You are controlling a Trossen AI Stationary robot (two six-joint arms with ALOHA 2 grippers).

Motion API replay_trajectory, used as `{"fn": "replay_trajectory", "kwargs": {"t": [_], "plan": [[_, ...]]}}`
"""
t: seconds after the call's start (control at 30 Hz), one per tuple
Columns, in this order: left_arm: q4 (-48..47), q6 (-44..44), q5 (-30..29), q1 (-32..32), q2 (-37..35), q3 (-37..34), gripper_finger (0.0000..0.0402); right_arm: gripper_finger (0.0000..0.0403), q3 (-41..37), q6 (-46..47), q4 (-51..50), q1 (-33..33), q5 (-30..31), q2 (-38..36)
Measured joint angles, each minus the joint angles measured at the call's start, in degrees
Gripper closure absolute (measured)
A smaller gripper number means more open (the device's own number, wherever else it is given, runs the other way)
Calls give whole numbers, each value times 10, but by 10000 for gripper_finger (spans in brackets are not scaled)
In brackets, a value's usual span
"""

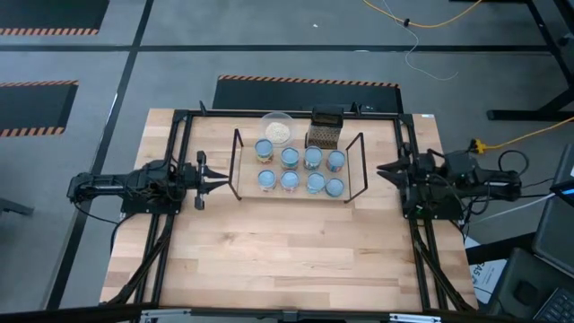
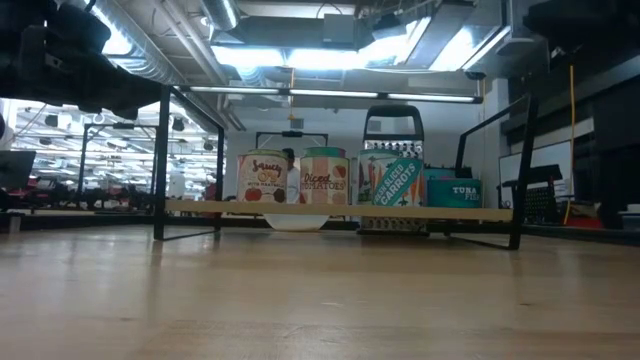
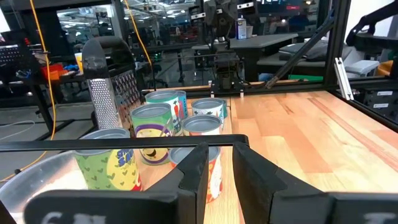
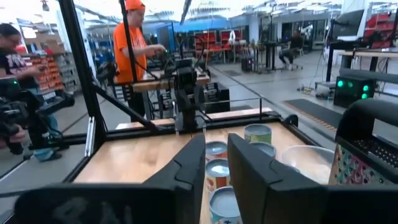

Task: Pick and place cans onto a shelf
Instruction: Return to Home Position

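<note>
**Both grippers off the shelf, eight cans loaded**

High view: my left gripper (image 1: pixel 222 182) sits at centre-left of the frame, just outside the shelf's left wire frame and pointing at it. It grips nothing. In the left wrist view, the left gripper (image 3: pixel 221 152) shows a narrow gap between the fingers (image 3: pixel 194 168), so they're slightly parted.

My right gripper (image 1: pixel 378 170) is at centre-right, just outside the right wire frame and facing the left one. It's empty too. In the right wrist view (image 4: pixel 216 143) there's a slim gap between the fingers (image 4: pixel 189 165).

The shelf (image 1: pixel 249 166) is just above frame centre on the wooden table (image 1: pixel 287 260), between the two grippers. All eight cans (image 1: pixel 290 181) stand upright on it in two rows of four, close together, clear of both grippers.

Low view, label fronts from left to right:
- a sauce can (image 2: pixel 264 178)
- a diced tomatoes can (image 2: pixel 323 180)
- a sliced carrots can (image 2: pixel 400 180)
- a shorter tuna can (image 2: pixel 452 192)

Above the shelf in the high view are a clear bowl (image 1: pixel 277 130) with whitish contents and, to its right, a box grater (image 1: pixel 325 128). Both are near the board's upper edge.

In the right wrist view, a person in an orange shirt (image 4: pixel 132 46) stands in the room beyond the table.
</note>
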Motion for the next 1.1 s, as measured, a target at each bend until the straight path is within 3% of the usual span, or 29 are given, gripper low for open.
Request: {"fn": "replay_trajectory", "kwargs": {"t": [0.17, 0.57, 1.1], "plan": [[0, 0, 0, 0, 0, 0, 335, 330, -44, 1, 10, 0, 0, -39], [1, 0, 0, 0, 0, 0, 335, 330, -202, 1, 215, 0, 0, -34], [1, -4, 0, 0, 0, 0, 335, 330, -202, -45, 159, 0, 4, -31]]}}
